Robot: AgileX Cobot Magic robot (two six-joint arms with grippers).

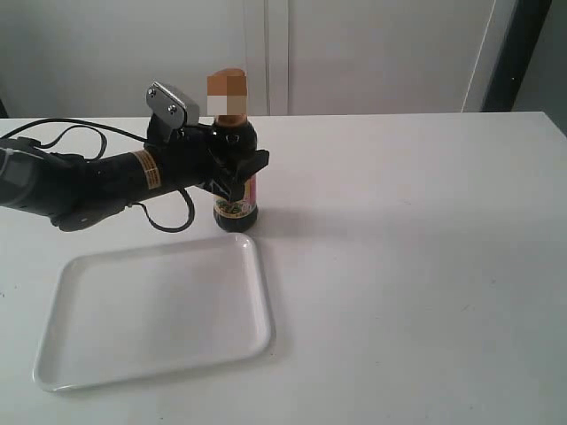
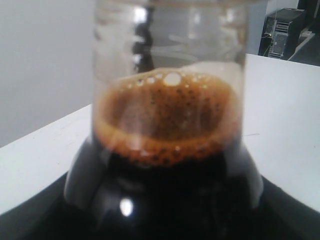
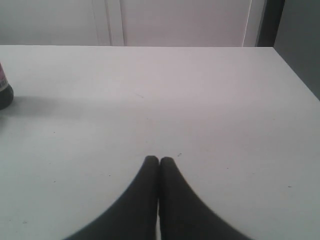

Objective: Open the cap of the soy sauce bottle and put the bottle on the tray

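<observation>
The soy sauce bottle point(image 1: 237, 205) stands upright just behind the far rim of the white tray point(image 1: 151, 305). Its base touches the table. My left gripper point(image 1: 243, 173) reaches in from the left and is shut on the bottle's body, above the label. The golden-orange cap point(image 1: 229, 96) tops the neck, too blurred to tell its flip lid's position. The left wrist view is filled by the bottle point(image 2: 170, 125), with foam on the dark liquid. My right gripper point(image 3: 159, 160) is shut on nothing, low over bare table, with the bottle's base point(image 3: 4, 92) off to one side.
The white table point(image 1: 407, 248) stretches to the right of the bottle and tray. A black cable point(image 1: 168, 217) loops under the left arm near the tray's far edge. A wall runs behind the table.
</observation>
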